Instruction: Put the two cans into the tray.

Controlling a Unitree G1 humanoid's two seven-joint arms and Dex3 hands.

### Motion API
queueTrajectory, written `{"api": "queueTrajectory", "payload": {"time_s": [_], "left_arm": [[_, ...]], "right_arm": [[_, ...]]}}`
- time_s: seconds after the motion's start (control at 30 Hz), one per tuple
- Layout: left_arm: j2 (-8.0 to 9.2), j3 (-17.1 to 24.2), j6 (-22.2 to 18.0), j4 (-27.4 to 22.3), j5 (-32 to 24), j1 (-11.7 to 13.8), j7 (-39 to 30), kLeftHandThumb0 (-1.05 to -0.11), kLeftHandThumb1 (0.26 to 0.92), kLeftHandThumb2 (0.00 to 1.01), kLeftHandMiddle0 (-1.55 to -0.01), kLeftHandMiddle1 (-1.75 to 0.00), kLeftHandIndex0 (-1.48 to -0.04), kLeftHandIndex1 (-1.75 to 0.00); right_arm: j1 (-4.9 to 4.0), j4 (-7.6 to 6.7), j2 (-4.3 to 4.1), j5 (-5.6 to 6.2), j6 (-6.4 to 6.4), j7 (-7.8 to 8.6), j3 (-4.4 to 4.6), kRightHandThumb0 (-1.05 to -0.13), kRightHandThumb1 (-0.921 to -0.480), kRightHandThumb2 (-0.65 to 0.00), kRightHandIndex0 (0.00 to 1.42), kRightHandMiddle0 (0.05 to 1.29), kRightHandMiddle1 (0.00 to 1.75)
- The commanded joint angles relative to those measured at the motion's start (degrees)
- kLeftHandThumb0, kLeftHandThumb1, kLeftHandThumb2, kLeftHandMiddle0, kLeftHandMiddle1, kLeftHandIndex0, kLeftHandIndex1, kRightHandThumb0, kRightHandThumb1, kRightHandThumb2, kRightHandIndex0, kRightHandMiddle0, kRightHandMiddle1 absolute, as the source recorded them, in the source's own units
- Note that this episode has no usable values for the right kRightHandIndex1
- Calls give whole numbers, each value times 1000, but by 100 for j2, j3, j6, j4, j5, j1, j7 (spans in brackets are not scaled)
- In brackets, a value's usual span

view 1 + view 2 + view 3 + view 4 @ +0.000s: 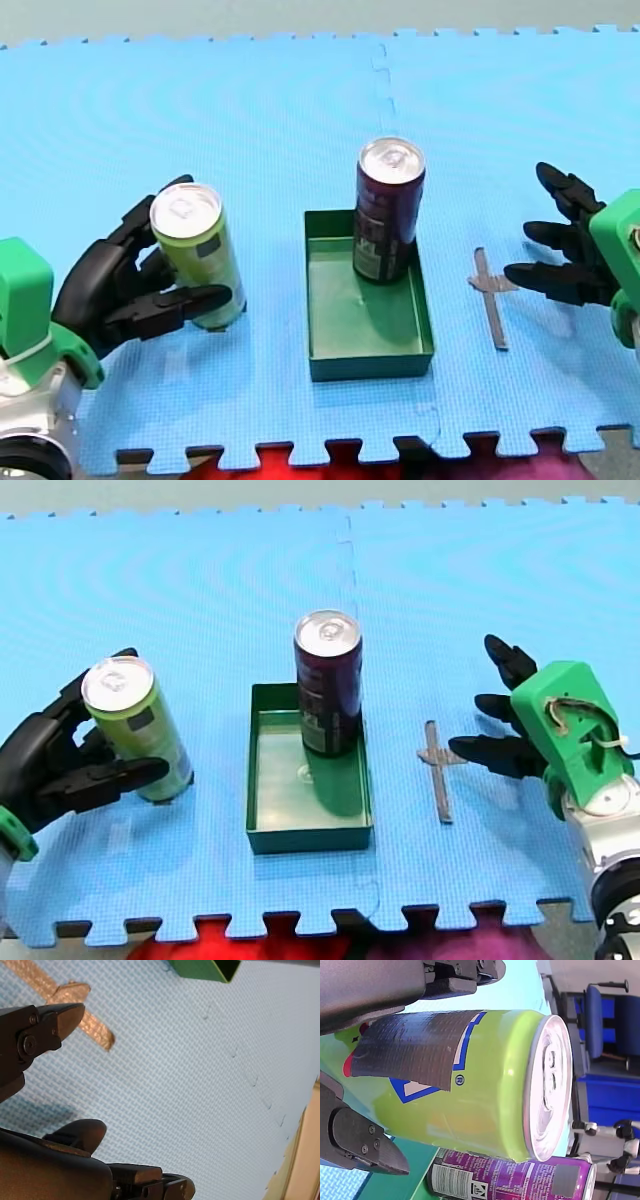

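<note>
A green can [198, 253] stands upright on the blue mat, left of the tray, and my left hand [140, 280] is open around it. The second wrist view shows this same green can [470, 1090] close up between black fingers [365, 1145], with the purple can [510, 1180] behind it. That purple can [387, 210] stands upright inside the green tray [325, 340], at its far end. My right hand [560, 245] hovers over the mat right of the tray, holding nothing.
A strip of tape shaped like a cross [492, 295] lies on the mat between the tray and my right hand. The mat's jagged front edge [330, 450] runs close below the tray. A blue chair [615, 1015] stands in the room behind.
</note>
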Motion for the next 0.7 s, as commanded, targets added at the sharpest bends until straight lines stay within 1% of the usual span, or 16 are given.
{"api": "queueTrajectory", "payload": {"time_s": [0.0,0.27,0.67], "left_arm": [[-5,-4,12,14,5,-42,11,-1048,735,8,-137,-23,-116,-10],[-39,-7,-8,14,6,-37,25,-1048,742,8,-147,-25,-124,-10],[-56,-17,26,33,19,-71,52,-1048,752,8,-157,-25,-135,-11]], "right_arm": [[9,-11,-36,16,-5,-20,-12,-858,-782,0,252,112,0],[19,-4,-44,15,-6,-28,-17,-846,-776,0,252,112,0],[23,-14,-44,22,-3,-42,-22,-834,-779,0,249,111,0]]}}
